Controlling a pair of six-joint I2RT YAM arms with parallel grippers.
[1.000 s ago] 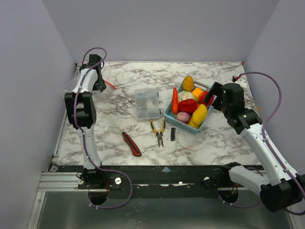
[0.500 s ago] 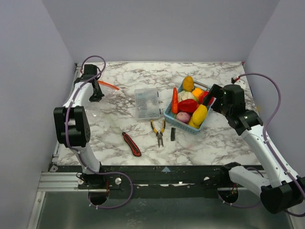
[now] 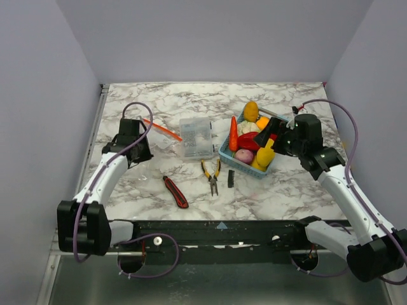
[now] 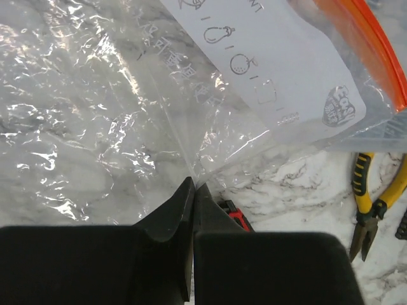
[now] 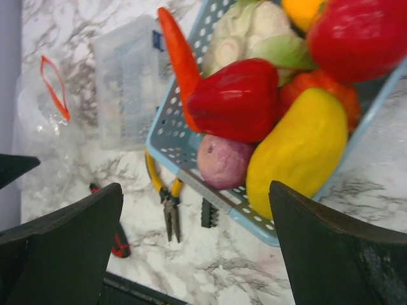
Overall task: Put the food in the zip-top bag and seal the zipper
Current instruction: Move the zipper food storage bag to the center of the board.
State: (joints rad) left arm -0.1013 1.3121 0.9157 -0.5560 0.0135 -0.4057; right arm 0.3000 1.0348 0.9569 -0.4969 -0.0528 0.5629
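The zip-top bag point(image 3: 162, 143) lies crumpled on the marble, left of the clear box. Its zipper point(image 3: 159, 129), a red-orange strip, runs along the far edge. My left gripper point(image 3: 137, 150) is shut, and in the left wrist view its tips point(image 4: 193, 182) pinch the edge of the bag point(image 4: 127, 95), with the zipper point(image 4: 372, 47) at the upper right. The food fills a blue basket point(image 3: 244, 167): carrot point(image 3: 233, 133), red pepper point(image 3: 251, 141), yellow piece point(image 3: 267, 152), purple piece point(image 3: 244, 155). My right gripper point(image 3: 270, 136) hovers open over the basket's right side, holding nothing. Its wrist view shows the pepper point(image 5: 241, 98) and the purple piece point(image 5: 222, 162).
A rigid clear compartment box point(image 3: 196, 138) stands between the bag and the basket. Yellow-handled pliers point(image 3: 212, 175), a small black toothed piece point(image 3: 231, 178) and a red-and-black utility knife point(image 3: 176, 191) lie near the front. Walls close in the table on three sides.
My left gripper shut on the bag at the far left corner and swung forward and right, dragging the bag toward the clear box. My right gripper edged left over the basket.
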